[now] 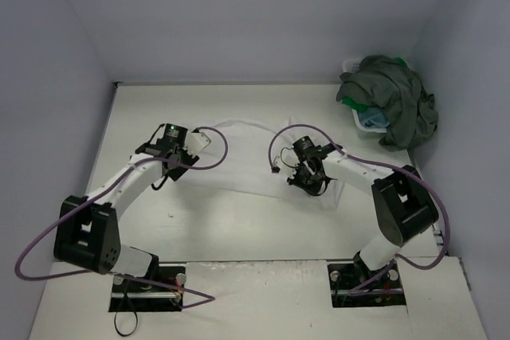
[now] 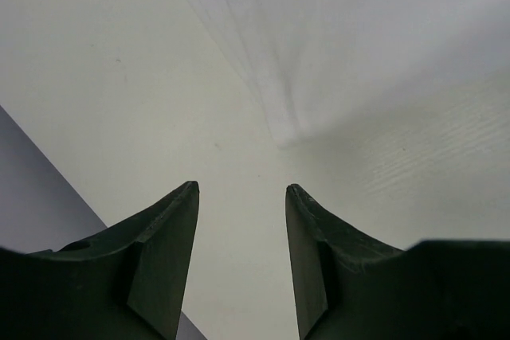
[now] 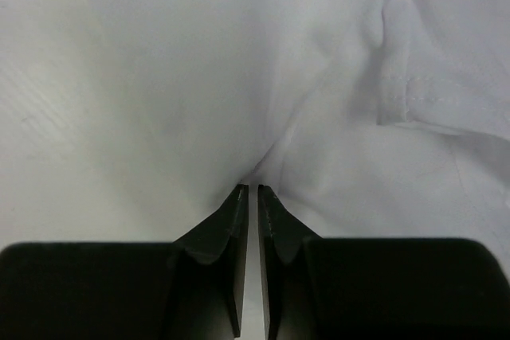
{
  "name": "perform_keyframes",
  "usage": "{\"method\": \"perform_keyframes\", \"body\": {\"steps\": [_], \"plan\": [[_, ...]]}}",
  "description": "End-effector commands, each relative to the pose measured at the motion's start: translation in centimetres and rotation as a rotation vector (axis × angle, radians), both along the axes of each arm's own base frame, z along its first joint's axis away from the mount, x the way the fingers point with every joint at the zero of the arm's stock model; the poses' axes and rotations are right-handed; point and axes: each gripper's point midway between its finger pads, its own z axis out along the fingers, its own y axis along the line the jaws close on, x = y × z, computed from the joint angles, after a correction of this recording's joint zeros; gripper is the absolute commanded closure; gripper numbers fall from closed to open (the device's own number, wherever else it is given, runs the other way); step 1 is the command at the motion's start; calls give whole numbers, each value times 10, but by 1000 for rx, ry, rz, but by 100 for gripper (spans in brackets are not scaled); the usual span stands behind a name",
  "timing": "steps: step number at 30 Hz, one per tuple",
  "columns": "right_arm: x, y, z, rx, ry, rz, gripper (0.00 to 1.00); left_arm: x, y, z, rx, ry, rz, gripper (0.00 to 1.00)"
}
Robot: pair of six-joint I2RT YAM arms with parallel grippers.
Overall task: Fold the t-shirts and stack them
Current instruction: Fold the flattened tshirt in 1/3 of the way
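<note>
A white t-shirt [image 1: 243, 157] lies spread on the white table between my two grippers. My left gripper [image 1: 174, 166] is open and empty at the shirt's left edge. In the left wrist view its jaws [image 2: 241, 189] stand apart over bare table, with the shirt's edge [image 2: 358, 77] just ahead. My right gripper [image 1: 307, 181] is shut on a pinched fold of the white shirt [image 3: 239, 53], with cloth bunched at its tips [image 3: 253, 189]. A dark olive-grey shirt [image 1: 394, 93] is heaped at the back right, with bright green [image 1: 362, 107] and light blue [image 1: 373, 121] cloth under it.
The white slatted basket [image 1: 352, 64] stands in the back right corner under the heap of shirts. Pale walls close the table on the left, back and right. Purple cables loop beside both arms.
</note>
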Motion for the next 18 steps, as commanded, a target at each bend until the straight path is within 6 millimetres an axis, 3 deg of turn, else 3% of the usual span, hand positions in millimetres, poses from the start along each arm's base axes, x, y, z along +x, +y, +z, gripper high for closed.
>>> {"method": "perform_keyframes", "body": {"steps": [1, 4, 8, 11, 13, 14, 16, 18], "plan": [[-2, 8, 28, 56, -52, -15, 92, -21, -1, 22, -39, 10, -27, 58], [8, 13, 47, 98, -105, -44, 78, -16, -1, 42, -53, -41, -8, 57], [46, 27, 100, 192, -240, -94, 65, -2, -4, 64, -65, -97, 2, 58], [69, 34, 139, 254, -328, -114, 61, 13, -6, 76, -67, -134, 15, 57], [87, 33, 153, 276, -360, -140, 59, 30, -8, 85, -70, -188, 18, 57], [87, 33, 153, 276, -360, -140, 59, 31, -8, 82, -61, -179, 18, 57], [107, 29, 160, 290, -380, -174, 59, 44, -10, 86, -64, -216, 22, 58], [126, 27, 159, 297, -373, -204, 59, 55, -12, 78, -56, -211, 21, 57]]}}
